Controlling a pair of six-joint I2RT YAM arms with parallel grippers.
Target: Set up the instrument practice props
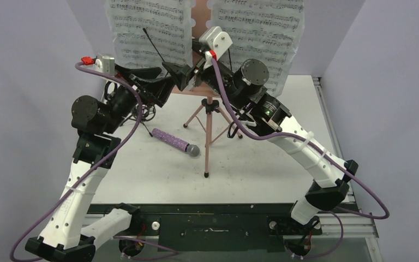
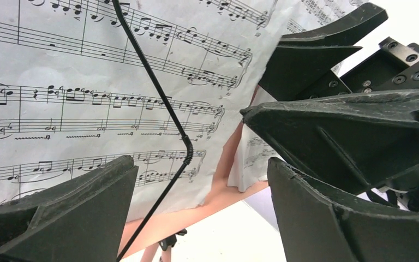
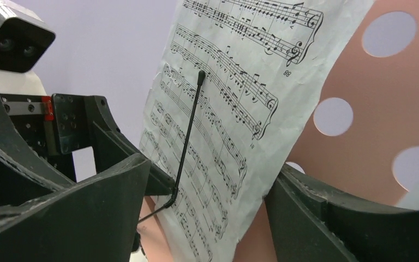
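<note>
The mic (image 1: pixel 176 142) lies flat in the middle of the top view, by the pink stand (image 1: pixel 209 136). Higher up, the left gripper (image 2: pixel 196 158) and right gripper (image 3: pixel 210 169) have fingers wide apart, holding nothing. Behind, the pages (image 1: pixel 150 33) rest on the stand. I think it's best to back out straight and slow, missing the paper and thin wire (image 2: pixel 158 90).

Robot lab cell, not a home or a studio. My left arm (image 1: pixel 82 185) and right arm (image 1: pixel 305 150) are bolted to a black base plate (image 1: pixel 218 215) at the near edge of a white tabletop (image 1: pixel 158 180) with an aluminium rail (image 1: pixel 354 229). Plain pale lavender partition panels (image 1: pixel 22 65) box it in. A purple cable (image 1: pixel 221 90) runs to a wrist camera (image 1: pixel 215 39).
</note>
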